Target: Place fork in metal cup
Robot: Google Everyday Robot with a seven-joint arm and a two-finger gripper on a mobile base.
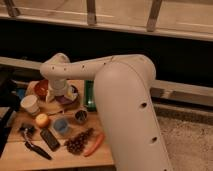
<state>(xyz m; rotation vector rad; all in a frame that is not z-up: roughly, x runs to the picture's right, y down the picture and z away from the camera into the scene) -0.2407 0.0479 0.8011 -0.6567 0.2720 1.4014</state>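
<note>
Over the board [50, 106], gripper [64, 96] hangs, jaws apart, nothing seen held. Fork not visible. Step: reaching for it. Next: find and pinch fork, carry to metal cup [80, 116].

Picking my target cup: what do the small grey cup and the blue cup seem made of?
Metal cup: likely steel, shiny grey wall, dark inside. Blue cup: probably plastic, matte even colour. Gripper hangs over the wooden board behind them.
</note>
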